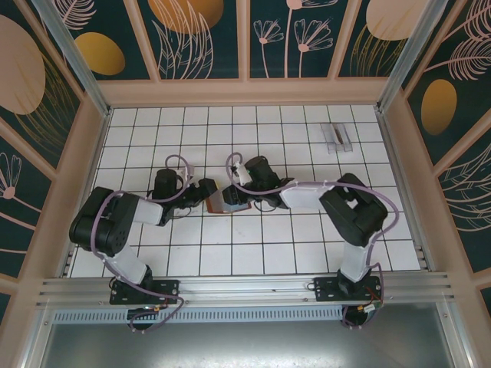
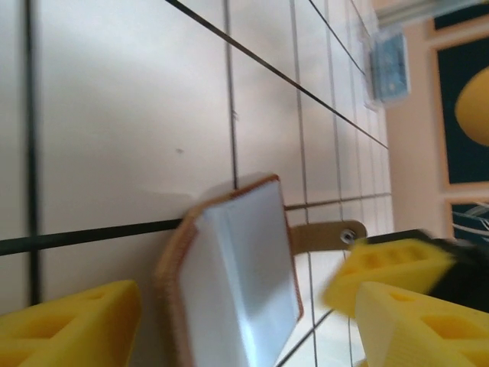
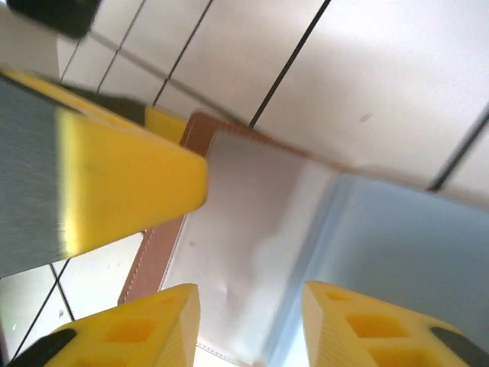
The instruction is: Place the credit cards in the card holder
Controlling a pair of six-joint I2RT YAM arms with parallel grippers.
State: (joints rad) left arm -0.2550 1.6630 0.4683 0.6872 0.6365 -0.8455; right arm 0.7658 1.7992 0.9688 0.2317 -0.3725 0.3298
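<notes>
Over on the left, the left fingers [image 2: 72, 325] stand wide apart with nothing clamped. They straddle the card holder [image 1: 222, 202] low over the tiled surface [image 1: 291, 245].

Centre stage, the holder lies mid-surface between the two arms. Its long axis runs roughly left to right, from one arm's fingers toward the other's. It's lying open, blue-grey lining up. From the right wrist, one panel looks flat and the other seems to lift along the crease. The snap strap [image 2: 328, 235] pokes out toward the right arm.

My read is that it's light, soft leather that will flop and skate on smooth tile unless one side is pinned. The stitched outer edge of a panel looks like the place to pinch, leaving the pockets free.

Moving right, the right fingers [image 3: 130, 329] are partly apart over the lining near the crease. I see nothing squeezed between them.

Far right and well apart from the action, the credit cards [image 1: 337, 138] lie at the back of the surface. They lie side by side, their long axes running away from the arm bases. I'd call them thin, stiff and slick, held in a clear stand, raised off the tile.
</notes>
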